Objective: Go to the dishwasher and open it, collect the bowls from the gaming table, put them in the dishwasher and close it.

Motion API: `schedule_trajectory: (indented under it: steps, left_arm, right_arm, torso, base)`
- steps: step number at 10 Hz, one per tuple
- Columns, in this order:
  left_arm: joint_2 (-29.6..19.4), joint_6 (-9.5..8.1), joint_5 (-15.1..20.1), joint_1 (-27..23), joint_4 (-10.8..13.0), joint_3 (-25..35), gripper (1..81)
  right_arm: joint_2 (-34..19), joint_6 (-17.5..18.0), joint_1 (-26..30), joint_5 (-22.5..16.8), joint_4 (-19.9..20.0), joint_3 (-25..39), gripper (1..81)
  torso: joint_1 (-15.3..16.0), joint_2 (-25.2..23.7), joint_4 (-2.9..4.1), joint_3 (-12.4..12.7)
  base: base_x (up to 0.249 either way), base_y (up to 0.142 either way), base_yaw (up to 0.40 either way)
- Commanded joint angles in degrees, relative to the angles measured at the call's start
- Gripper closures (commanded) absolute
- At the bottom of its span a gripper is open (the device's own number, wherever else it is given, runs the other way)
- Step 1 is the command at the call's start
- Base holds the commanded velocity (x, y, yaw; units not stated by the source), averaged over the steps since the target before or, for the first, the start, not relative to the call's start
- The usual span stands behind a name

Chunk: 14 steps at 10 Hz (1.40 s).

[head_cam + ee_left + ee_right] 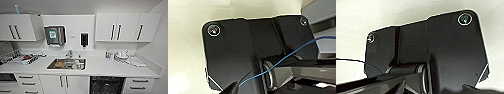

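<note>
Grippers: we could not tell their state. Dishwasher (107, 85) stood closed, dark, below our counter (100, 67), right of sink (66, 64).

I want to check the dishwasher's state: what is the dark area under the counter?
The dishwasher stands closed below the counter. Its front is dark and shiny, and its inside cannot be seen. Whether any dishes sit there cannot be told.

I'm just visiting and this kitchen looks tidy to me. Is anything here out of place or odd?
Mostly tidy. One thing stands out: the sink is cluttered with things left in it.
</note>
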Motion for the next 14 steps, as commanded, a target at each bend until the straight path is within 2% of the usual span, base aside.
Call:
schedule_trajectory:
  steps: [1,14]
  left_arm:
    - [-0.24,0.17,3.26,-3.37,-0.23,0.09,1.0]
    - [-0.15,-0.09,3.44,-3.29,-0.32,0.09,1.0]
  right_arm:
    - [0.41,0.02,3.08,-2.64,-0.23,0.29,1.0]
    - [0.93,-0.15,3.07,-2.73,-0.23,0.20,1.0]
  torso:
    - [0.00,0.00,0.00,0.00]
    - [-0.02,0.02,0.00,0.02]
  base:
    - [0.000,0.000,0.000]
    - [0.000,0.000,0.000]
